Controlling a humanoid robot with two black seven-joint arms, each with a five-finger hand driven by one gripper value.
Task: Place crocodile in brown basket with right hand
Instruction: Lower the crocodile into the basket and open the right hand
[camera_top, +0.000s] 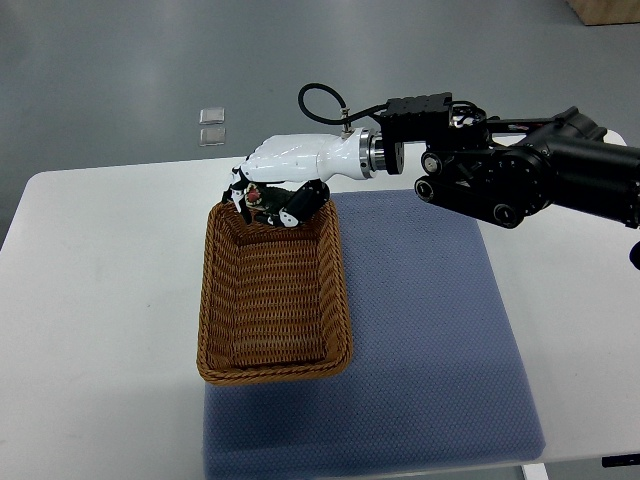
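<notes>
On a white worktop (100, 300), across the left edge of a blue mat (420, 330): 1 brown basket (205, 300), oblong, wicker, long sides running away from the robot. Woven floor and walls on show through its near and middle parts. Above its far end, the white right hand (282, 172), palm down, fingers curled tight around the crocodile (262, 203). Crocodile small, dark green with a speck of red, wrapped in the grip about level with the far rim and within the basket's outline; hard to tell whether touching the weave or held clear of it. Behind the hand, a silver wrist ring and a black arm (520, 175) in from the right edge, with a black cable (318, 100) looped above the wrist. Beyond the worktop, on the grey floor, 2 small clear squares (212, 125).
</notes>
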